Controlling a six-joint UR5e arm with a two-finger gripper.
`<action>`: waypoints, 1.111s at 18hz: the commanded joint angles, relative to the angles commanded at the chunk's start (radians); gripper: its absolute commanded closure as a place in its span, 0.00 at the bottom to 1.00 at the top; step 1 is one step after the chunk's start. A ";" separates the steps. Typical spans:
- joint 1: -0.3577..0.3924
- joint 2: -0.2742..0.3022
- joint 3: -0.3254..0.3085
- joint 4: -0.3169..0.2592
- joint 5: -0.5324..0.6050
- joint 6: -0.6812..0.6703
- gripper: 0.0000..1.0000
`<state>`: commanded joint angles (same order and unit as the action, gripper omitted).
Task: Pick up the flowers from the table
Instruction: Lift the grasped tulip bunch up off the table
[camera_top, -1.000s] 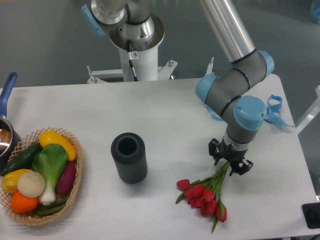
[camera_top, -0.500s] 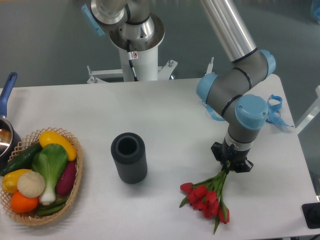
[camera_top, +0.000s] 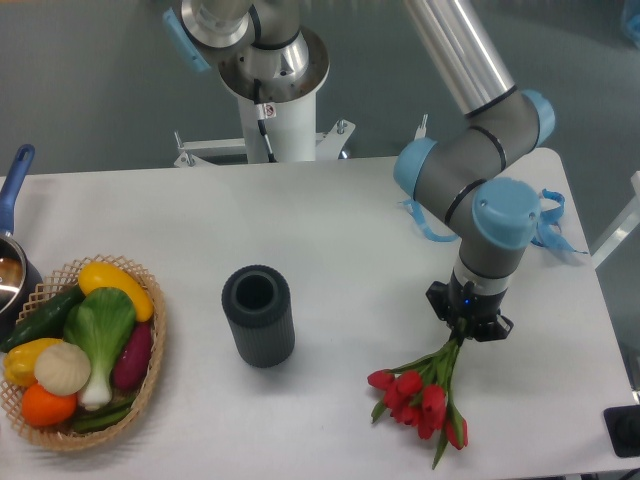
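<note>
Flowers (camera_top: 420, 392): tulip bunch near the front right of the table (camera_top: 330, 230), blooms fanned toward the front edge, stem ends running up into the gripper (camera_top: 468, 330). Gripper is clamped on the stems, presumably because the tied stems give a firmer hold than the soft heads. Whether the blooms touch the table, cannot tell. Dark ribbed cylinder vase (camera_top: 258, 315) stands mid-table, mouth up. Wicker basket of vegetables (camera_top: 80, 355) sits at the front left corner. Blue ribbons (camera_top: 548, 225) lie at the right edge.

Pretty bright, even overhead light here; the white table (camera_top: 330, 230) looks slightly washed out, shadows are soft and short, and everything's reasonably sharp.
</note>
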<state>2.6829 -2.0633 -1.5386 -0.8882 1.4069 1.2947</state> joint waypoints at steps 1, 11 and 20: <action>0.003 0.012 0.002 0.000 -0.031 -0.009 0.88; 0.041 0.163 -0.009 0.002 -0.455 -0.184 0.90; 0.081 0.226 -0.015 0.006 -0.672 -0.273 0.90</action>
<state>2.7641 -1.8377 -1.5539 -0.8820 0.7350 1.0216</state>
